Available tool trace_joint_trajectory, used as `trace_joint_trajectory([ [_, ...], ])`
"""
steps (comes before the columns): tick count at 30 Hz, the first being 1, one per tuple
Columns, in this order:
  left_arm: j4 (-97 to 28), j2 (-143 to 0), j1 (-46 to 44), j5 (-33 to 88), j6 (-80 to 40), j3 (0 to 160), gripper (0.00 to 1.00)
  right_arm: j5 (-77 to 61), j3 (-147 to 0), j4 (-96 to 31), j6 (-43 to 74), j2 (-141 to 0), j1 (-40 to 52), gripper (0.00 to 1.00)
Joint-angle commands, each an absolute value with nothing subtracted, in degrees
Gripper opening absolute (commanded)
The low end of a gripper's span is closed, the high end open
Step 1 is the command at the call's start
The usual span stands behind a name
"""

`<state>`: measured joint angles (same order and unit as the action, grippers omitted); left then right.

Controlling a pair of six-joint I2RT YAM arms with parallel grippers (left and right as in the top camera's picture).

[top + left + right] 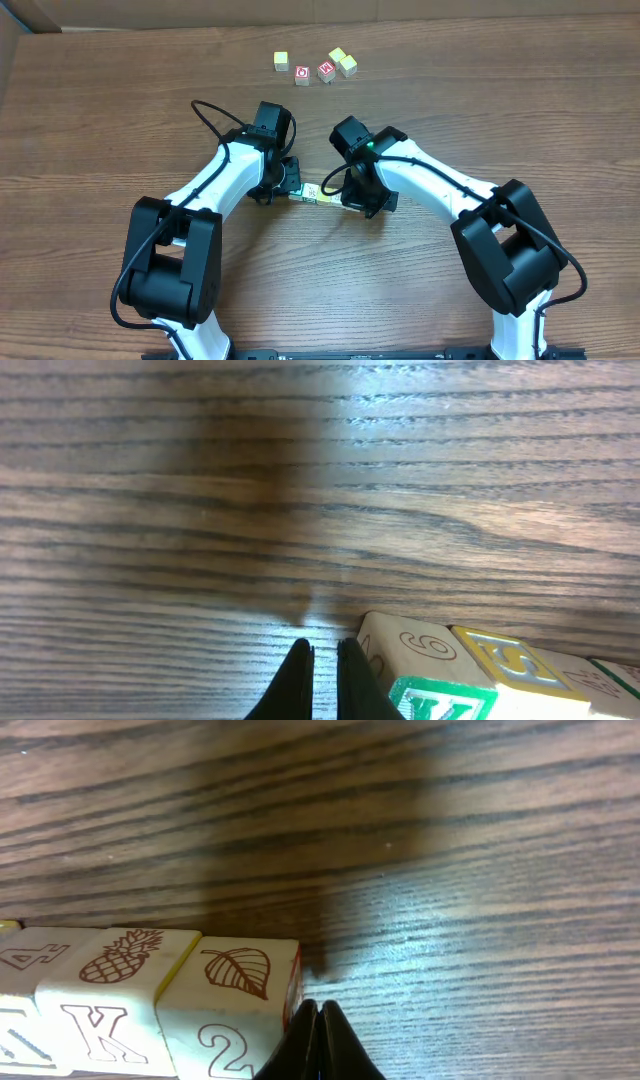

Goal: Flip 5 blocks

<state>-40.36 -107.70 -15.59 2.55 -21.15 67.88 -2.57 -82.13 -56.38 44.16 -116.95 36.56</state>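
A short row of wooden blocks (312, 193) lies at mid-table between my two grippers. My left gripper (290, 188) (323, 663) is at the row's left end, its fingers nearly together with nothing between them, right beside the block marked 6 (410, 643). Past that block are a yellow S block (505, 660) and a green K block (440, 702). My right gripper (346, 200) (318, 1025) is shut and empty, its tips against the right side of the leaf-and-2 block (232, 1005). The pineapple-and-K block (112, 990) follows on its left.
Several loose blocks sit at the far edge: a yellow one (281, 61), two red-faced ones (302, 75) (325, 71) and a yellow pair (343, 62). A cardboard wall (30, 15) rises at the far left corner. The bare wood table (500, 110) stretches around.
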Motion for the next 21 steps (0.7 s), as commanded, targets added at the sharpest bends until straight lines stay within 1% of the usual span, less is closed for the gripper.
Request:
trace_joint_trajectory([
  [1, -39.6, -108.4, -16.1, 5.9, -18.2, 68.1, 0.04, -4.3, -83.6, -56.1, 45.3, -115.7, 37.9, 0.04],
  [13, -36.1, -108.4, -16.1, 7.1, -17.9, 68.1, 0.04, -5.2, -83.6, -57.1, 50.0, -115.7, 39.2, 0.04],
  [21, -34.4, -108.4, -16.2, 7.5, -17.9, 68.1, 0.04, -6.5, -83.6, -56.7, 55.2, -115.7, 40.9, 0.04],
])
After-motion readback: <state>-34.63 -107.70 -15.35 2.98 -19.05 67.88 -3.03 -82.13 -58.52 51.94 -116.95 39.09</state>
